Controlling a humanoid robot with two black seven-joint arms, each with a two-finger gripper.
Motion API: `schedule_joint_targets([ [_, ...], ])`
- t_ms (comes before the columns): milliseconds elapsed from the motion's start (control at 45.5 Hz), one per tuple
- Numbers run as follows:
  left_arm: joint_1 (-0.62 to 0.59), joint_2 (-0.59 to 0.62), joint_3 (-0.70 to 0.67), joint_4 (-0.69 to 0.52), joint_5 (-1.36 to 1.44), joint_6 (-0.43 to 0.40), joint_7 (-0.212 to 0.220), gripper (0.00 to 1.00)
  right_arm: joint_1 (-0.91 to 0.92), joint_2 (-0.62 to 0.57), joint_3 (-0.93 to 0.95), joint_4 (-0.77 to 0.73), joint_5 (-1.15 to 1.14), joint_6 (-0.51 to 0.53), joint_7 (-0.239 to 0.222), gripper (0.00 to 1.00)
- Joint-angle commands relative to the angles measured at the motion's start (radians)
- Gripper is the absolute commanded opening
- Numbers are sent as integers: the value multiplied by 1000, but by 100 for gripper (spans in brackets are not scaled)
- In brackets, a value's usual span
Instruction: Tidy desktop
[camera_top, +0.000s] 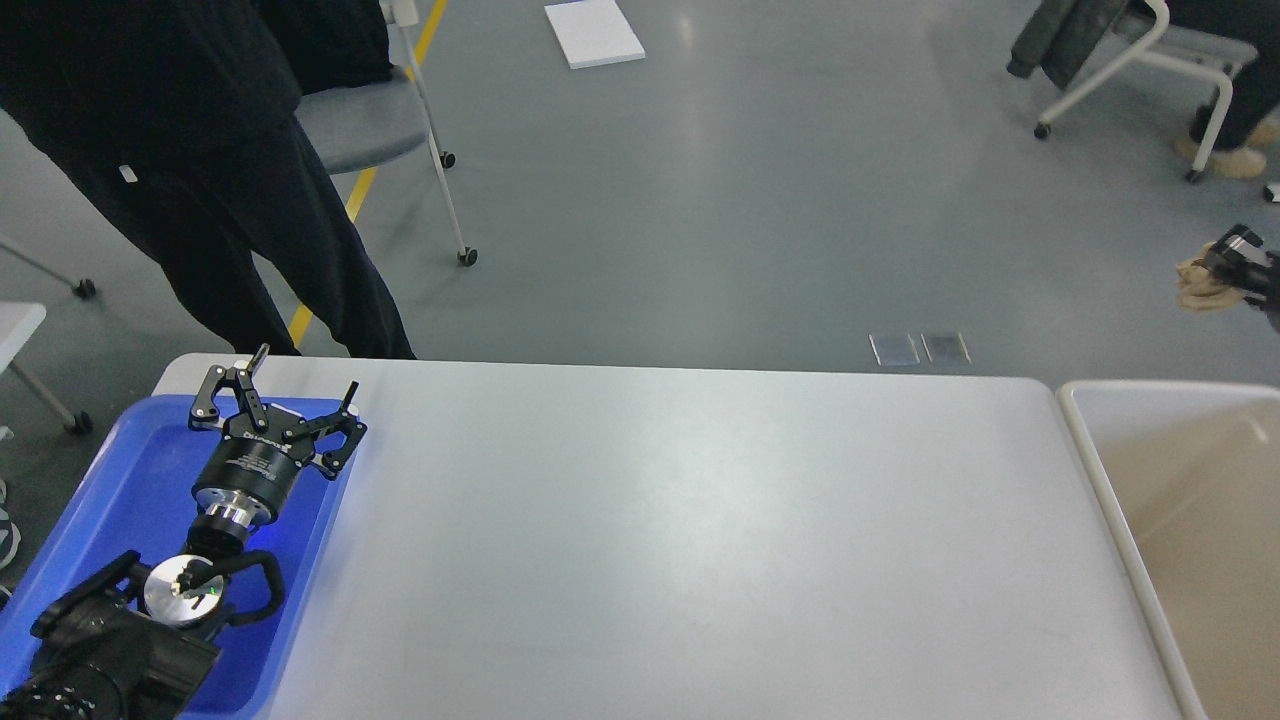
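The desktop (680, 540) is a large light grey-white tabletop with rounded corners, and nothing lies on its bare surface. My left gripper (278, 392) is open and empty, hovering over the blue tray (110, 480) at the table's left end. My right gripper (1222, 268) is at the far right edge of the view, raised above the floor beyond the table, and is shut on a crumpled beige paper wad (1198, 285). Most of the right arm is out of view.
A beige bin with a cream rim (1100, 480) stands against the table's right end. A person in black (200, 170) stands behind the left corner beside a grey chair (370, 120). Another chair (1120, 50) is at the far right.
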Motion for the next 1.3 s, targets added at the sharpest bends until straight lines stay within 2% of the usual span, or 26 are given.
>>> schedule_joint_targets([
  [0,0,0,0,0,0,0,0,100,-472,105,495,-417,38,-102,-1,0],
  [88,0,0,0,0,-2,0,0,100,-537,242,610,-641,39,-98,-1,0],
  [242,0,0,0,0,-2,0,0,100,-611,364,772,-807,98,-81,-6,0],
  [439,0,0,0,0,-2,0,0,100,-666,410,850,-818,208,-73,-19,0],
  [593,0,0,0,0,-2,0,0,100,-729,422,875,-821,302,-13,-19,0],
  [878,0,0,0,0,-2,0,0,100,-787,471,894,-823,313,10,-18,13],
  [988,0,0,0,0,-2,0,0,100,-802,473,898,-838,314,10,-18,24],
  [1032,-1,0,0,0,-2,0,0,100,-802,473,905,-844,314,10,-18,35],
  [1142,0,0,0,0,-2,0,0,100,-805,471,962,-846,314,10,-18,77],
  [1164,0,0,0,0,-2,0,0,100,-807,470,977,-846,313,10,-18,96],
  [1186,-1,0,0,0,-2,0,0,100,-807,470,982,-844,313,13,-18,100],
  [1273,0,0,0,0,-2,0,0,100,-807,467,974,-843,311,25,-18,100],
])
